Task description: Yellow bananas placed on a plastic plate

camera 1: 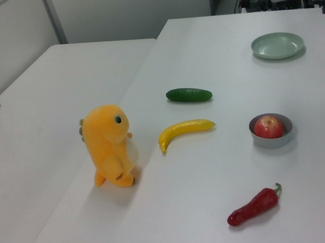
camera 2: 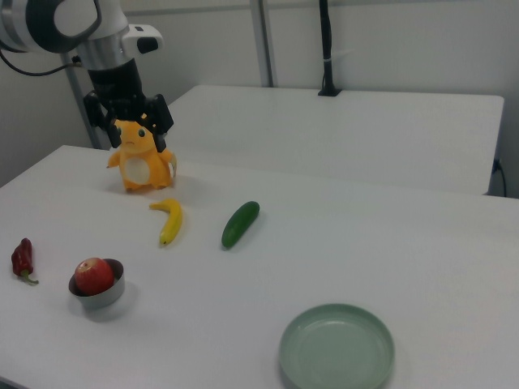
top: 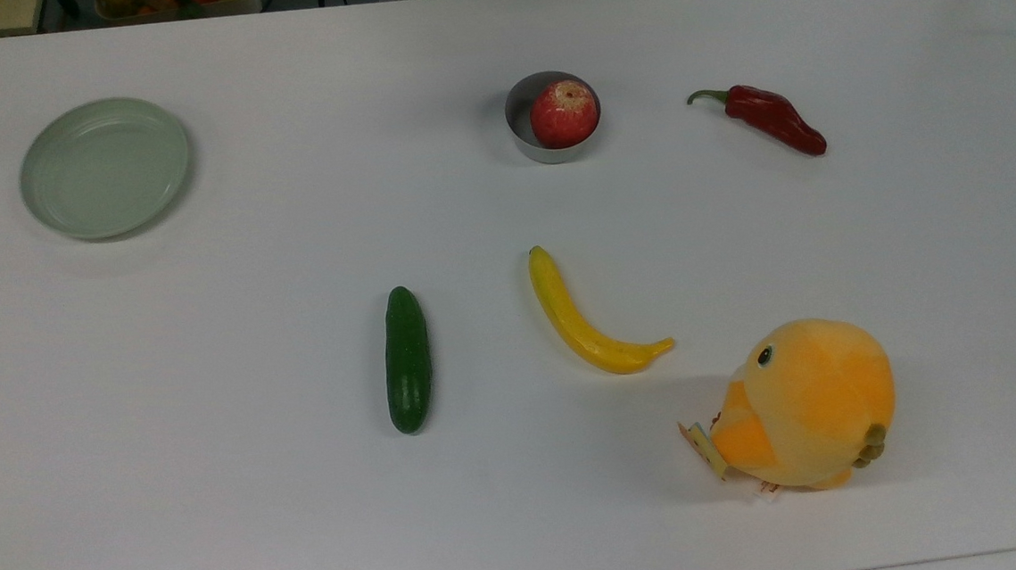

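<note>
With nothing grasped, the gripper (camera 2: 130,113) hangs high at the plate's end of the table, jaws spread wide, the banana (camera 2: 169,220) lying on the bench (camera 2: 340,243) well away from it, so the reach-and-descend step seems next.

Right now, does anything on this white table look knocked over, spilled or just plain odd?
Nothing looks spilled or broken. The glossy yellow banana, dark green cucumber and red chilli pepper lie flat and apart. The red apple sits in the small grey metal bowl. The pale green plastic plate holds nothing. The orange plush chick stands upright.
</note>
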Motion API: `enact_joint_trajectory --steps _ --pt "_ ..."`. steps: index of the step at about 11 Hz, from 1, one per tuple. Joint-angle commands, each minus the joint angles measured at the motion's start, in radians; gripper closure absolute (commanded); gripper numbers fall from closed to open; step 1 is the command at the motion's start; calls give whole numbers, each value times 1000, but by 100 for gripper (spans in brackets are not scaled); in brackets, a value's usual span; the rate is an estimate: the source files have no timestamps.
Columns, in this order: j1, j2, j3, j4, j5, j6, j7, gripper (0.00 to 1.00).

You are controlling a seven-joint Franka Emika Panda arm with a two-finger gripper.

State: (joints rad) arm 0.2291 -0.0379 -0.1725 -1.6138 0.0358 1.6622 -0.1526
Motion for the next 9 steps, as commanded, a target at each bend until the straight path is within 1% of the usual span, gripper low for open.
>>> enact_joint_trajectory --steps 1,7,9 --pt "12 3 -5 -12 21 7 -18 0" --pt "16 16 -2 -23 21 11 -22 0" --pt "38 42 -2 -23 21 51 -47 0"
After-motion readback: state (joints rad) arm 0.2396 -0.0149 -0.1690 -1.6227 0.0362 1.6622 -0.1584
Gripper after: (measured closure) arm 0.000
